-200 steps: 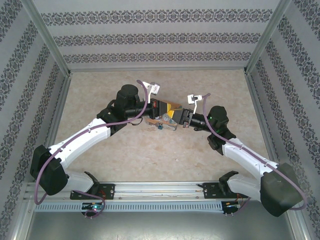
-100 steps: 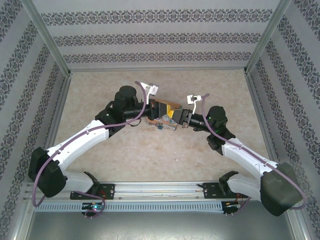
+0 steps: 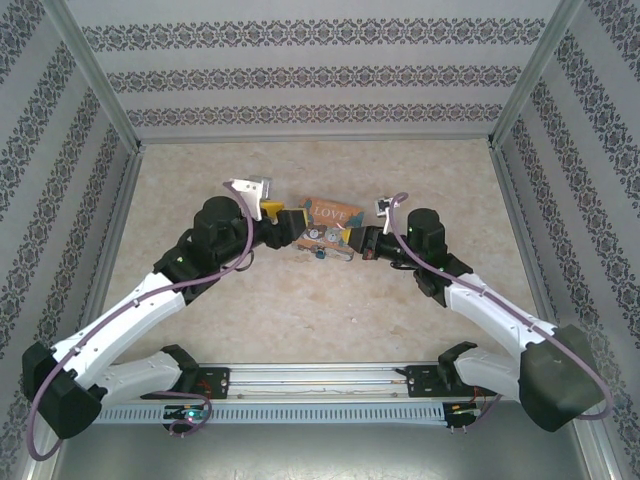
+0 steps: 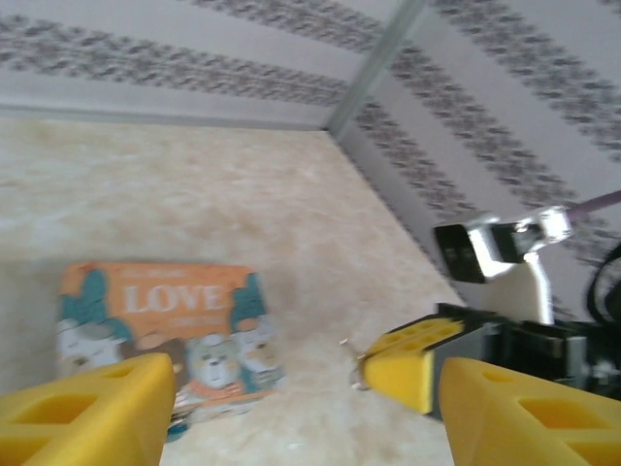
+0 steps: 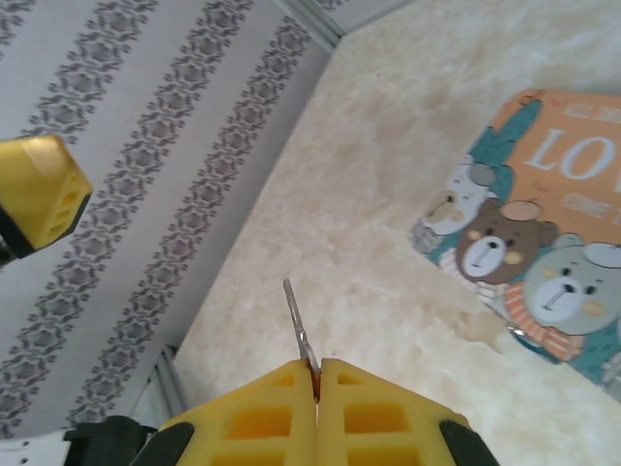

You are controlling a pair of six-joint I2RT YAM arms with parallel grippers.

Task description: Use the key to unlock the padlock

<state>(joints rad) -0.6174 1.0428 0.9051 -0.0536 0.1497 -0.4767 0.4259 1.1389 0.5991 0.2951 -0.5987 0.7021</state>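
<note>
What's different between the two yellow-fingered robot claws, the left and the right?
The left gripper has its jaws spread wide; the right gripper has them pressed together. The left gripper holds nothing, while the right gripper pinches a thin silver key. Both have yellow fingers and face the illustrated LOVE box from opposite sides.

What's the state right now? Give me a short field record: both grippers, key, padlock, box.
left gripper: fingers open, nothing between them, just left of the LOVE box
right gripper: fingers shut on the key, blade sticking out past the tips
padlock: hanging on the latch at the box's near edge, not held
key vs padlock: apart, not inserted
shackle: too small to tell whether locked
</note>
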